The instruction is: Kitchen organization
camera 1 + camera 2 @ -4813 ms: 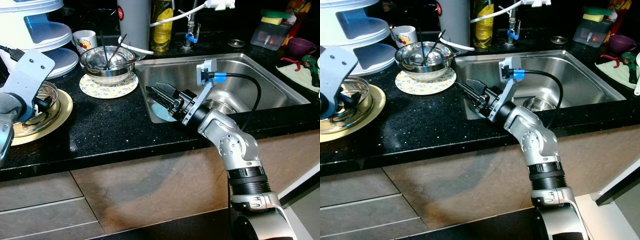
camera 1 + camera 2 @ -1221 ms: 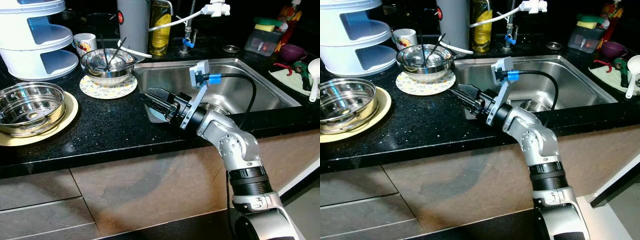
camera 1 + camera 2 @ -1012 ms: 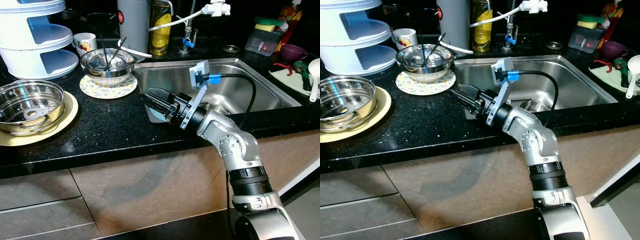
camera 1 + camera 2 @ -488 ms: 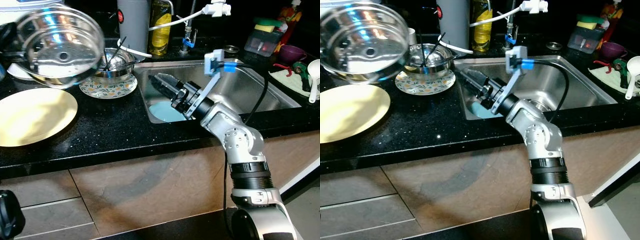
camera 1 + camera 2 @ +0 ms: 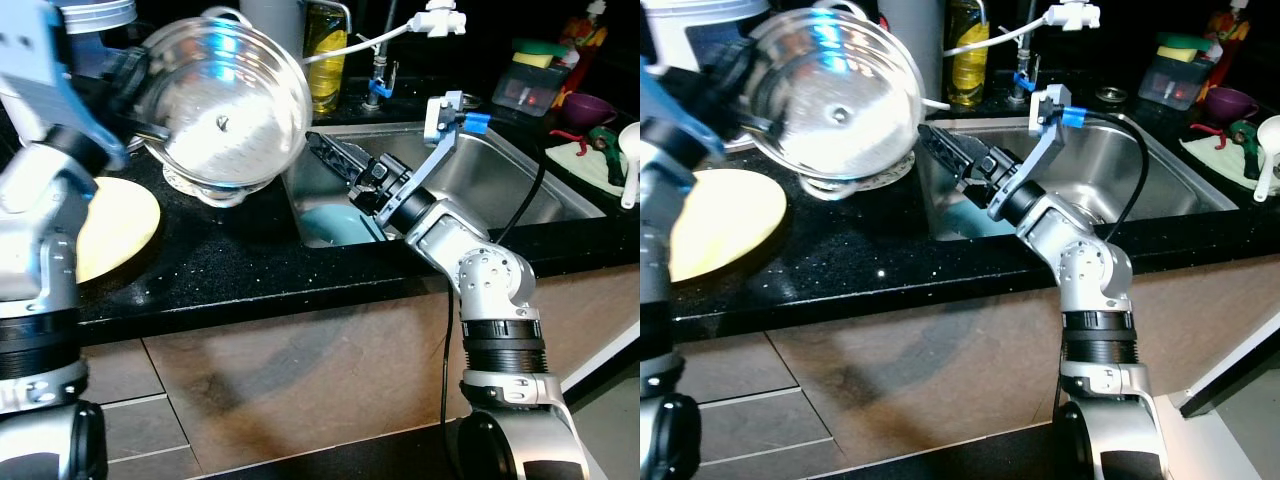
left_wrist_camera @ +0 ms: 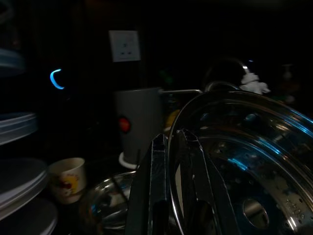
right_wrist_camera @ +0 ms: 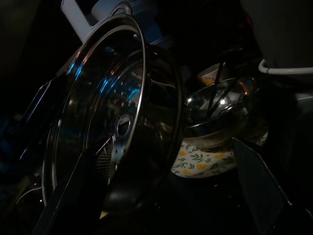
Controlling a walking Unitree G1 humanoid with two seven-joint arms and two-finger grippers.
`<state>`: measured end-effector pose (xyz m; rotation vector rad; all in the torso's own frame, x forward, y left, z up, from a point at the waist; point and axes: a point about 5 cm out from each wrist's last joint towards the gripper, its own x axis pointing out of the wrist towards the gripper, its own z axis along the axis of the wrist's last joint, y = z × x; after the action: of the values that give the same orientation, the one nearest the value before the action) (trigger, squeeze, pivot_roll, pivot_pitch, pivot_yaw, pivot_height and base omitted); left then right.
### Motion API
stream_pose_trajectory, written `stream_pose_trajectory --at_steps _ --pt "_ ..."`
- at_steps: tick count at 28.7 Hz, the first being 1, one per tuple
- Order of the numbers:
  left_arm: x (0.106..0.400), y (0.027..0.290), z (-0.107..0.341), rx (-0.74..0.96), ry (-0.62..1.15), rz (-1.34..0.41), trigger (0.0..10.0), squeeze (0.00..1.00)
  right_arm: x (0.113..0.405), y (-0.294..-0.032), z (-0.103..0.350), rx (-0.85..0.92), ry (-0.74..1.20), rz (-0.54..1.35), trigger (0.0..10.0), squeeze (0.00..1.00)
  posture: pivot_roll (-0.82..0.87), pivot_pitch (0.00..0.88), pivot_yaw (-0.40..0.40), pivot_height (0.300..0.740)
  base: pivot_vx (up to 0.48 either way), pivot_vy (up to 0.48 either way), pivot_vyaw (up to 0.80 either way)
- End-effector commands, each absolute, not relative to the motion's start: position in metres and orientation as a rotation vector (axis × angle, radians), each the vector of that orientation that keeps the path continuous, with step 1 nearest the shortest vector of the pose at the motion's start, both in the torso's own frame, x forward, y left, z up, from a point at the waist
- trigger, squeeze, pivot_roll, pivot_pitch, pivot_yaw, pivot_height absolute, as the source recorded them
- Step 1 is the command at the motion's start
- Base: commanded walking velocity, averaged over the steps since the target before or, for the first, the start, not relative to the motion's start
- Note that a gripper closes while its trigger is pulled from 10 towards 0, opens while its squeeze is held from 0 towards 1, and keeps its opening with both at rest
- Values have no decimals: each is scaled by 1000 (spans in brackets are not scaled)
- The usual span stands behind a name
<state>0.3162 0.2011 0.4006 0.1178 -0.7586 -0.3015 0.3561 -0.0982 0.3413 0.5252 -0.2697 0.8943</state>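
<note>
Steel steamer pan [image 5: 228,108] hangs tilted, hiding the bowl [image 7: 222,115].

Head stereo pair looking down at table [image 5: 240,250] and sink [image 5: 520,180]; dim wrist views close, apparently both sharing steel bowl [image 6: 254,161].

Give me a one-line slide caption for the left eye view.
Left tool holds a tilted steel steamer pan above the counter while the open right tool reaches toward it over the sink.
</note>
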Motion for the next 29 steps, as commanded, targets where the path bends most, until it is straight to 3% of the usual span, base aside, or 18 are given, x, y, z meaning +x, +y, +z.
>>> stream_pose_trajectory --at_steps 1,3,4,6,12,13,14,15,16,29 --pt "306 196 410 139 -836 -312 0 0 355 -97 347 527 -274 898 10000 1000 18 155 -17 740 0 0 0" --pt "306 196 411 138 -844 -311 0 0 355 -98 348 527 -273 894 10000 1000 18 155 -17 740 0 0 0" --pt "305 195 411 143 -848 -314 0 0 355 -98 349 529 -270 888 10000 800 18 156 -17 740 0 0 0" --pt "305 193 409 150 -857 -324 0 0 356 -97 349 523 -261 880 10000 0 17 158 -20 740 0 0 0" --pt "305 187 407 156 -870 -338 0 0 356 -95 347 488 -245 876 10000 0 18 160 -21 740 0 0 0" --pt "305 186 407 158 -873 -342 0 0 356 -95 346 474 -239 875 6980 0 18 160 -21 740 0 0 0" --pt "305 186 407 158 -873 -342 0 0 356 -95 346 474 -239 875 6980 0 18 160 -21 740 0 0 0" --pt "305 183 406 163 -878 -349 0 0 356 -94 344 461 -230 872 1216 0 17 160 -22 740 0 0 0" --pt "305 179 405 181 -885 -360 0 0 356 -93 342 441 -216 864 0 0 17 160 -22 740 0 0 0" --pt "302 163 403 295 -926 -394 0 0 364 -98 332 417 -161 776 0 0 16 163 -19 740 0 0 0"
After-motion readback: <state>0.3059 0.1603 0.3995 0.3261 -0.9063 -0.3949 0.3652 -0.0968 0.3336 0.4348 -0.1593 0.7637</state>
